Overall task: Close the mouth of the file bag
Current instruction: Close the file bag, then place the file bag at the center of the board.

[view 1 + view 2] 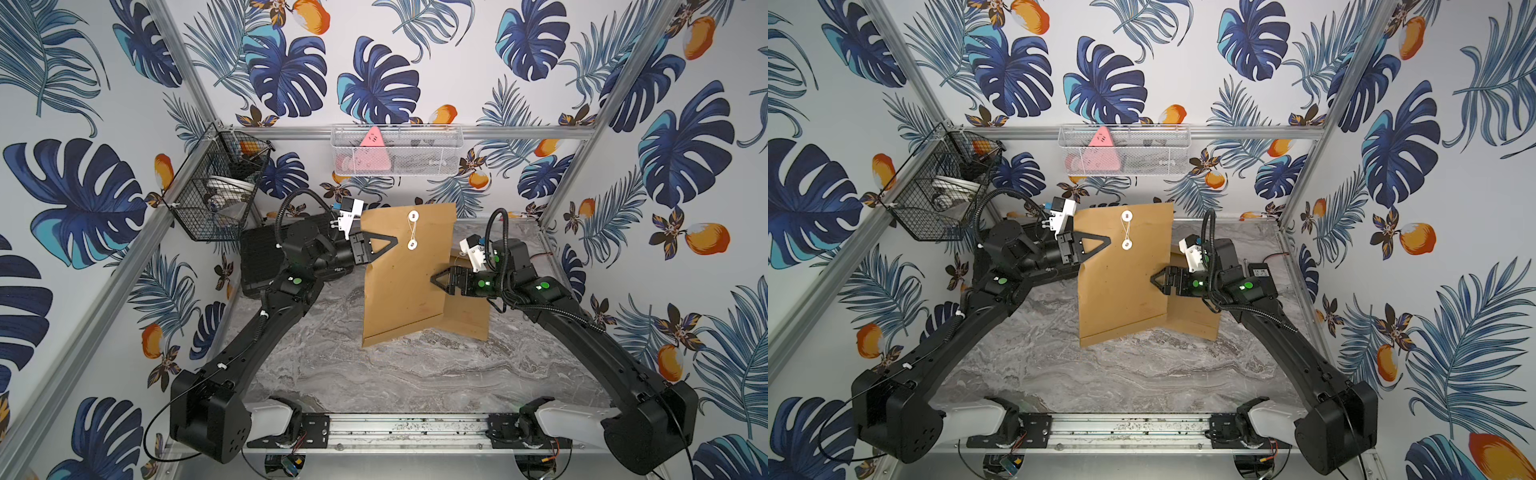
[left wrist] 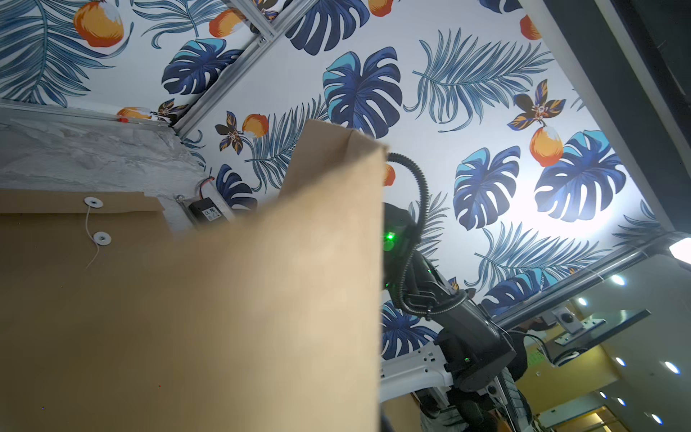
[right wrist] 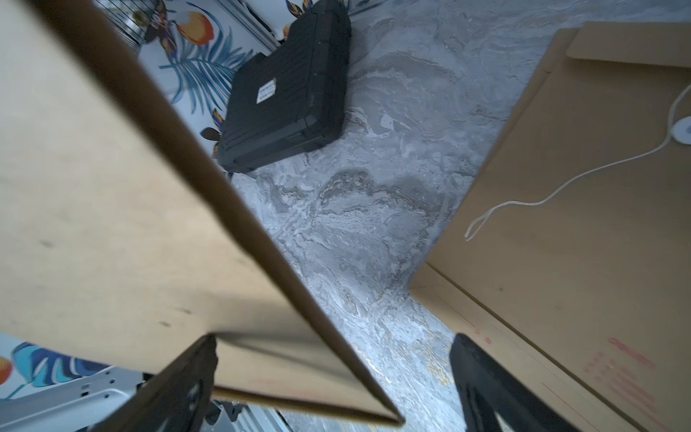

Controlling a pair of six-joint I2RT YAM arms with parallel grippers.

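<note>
A brown paper file bag (image 1: 399,282) (image 1: 1113,286) hangs upright above the marble table, its lower corner near the surface. A white string runs between its two white discs (image 1: 412,230). My left gripper (image 1: 380,247) (image 1: 1094,245) is shut on the bag's left edge near the top; in the left wrist view the blurred bag (image 2: 261,299) hides the jaws. My right gripper (image 1: 439,282) (image 1: 1158,280) (image 3: 336,377) stands open at the bag's right edge, the paper edge (image 3: 261,359) close to one of its fingers (image 3: 183,385).
A second brown file bag (image 1: 465,316) (image 3: 579,209) (image 2: 45,232) lies flat on the table (image 1: 374,374) under my right arm, its string loose. A black flat box (image 1: 262,266) (image 3: 288,97) sits back left. A black wire basket (image 1: 212,191) and a white mesh basket (image 1: 415,153) hang behind.
</note>
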